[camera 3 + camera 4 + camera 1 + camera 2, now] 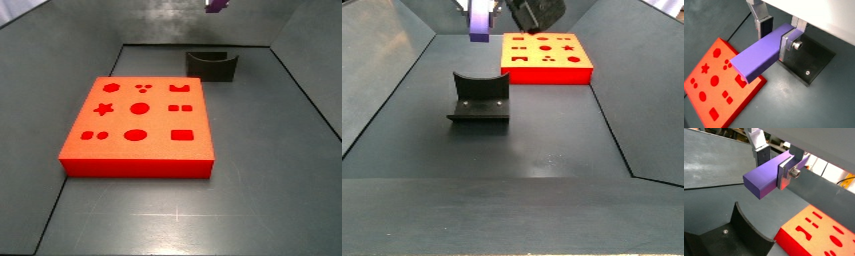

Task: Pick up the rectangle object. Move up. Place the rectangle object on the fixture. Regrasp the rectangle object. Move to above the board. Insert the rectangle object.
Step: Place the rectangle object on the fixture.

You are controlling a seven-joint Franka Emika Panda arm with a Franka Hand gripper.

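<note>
The gripper [777, 34] is high above the floor with its silver fingers [787, 44] clamped on one end of the rectangle object [759, 56], which sticks out from between the pads into open air. In a side view only the purple tip [217, 5] shows at the very top edge of the frame, well above the fixture [211, 65]; in another the block [478, 20] hangs at the upper left, above and behind the fixture [478, 100], with the dark wrist beside it at the top centre.

I'd judge the lift is done and this is the carry toward the fixture, since the block touches nothing and the fixture's curved recess stands empty. The next move calls for lining the block up over that recess and lowering it gently, so it can be let go and taken up afresh.

The block's long axis runs straight out from the fingers; in the side view it looks close to upright, free end pointing down. The board [139, 124] lies flat, close beside the fixture, its cut-outs unfilled
</note>
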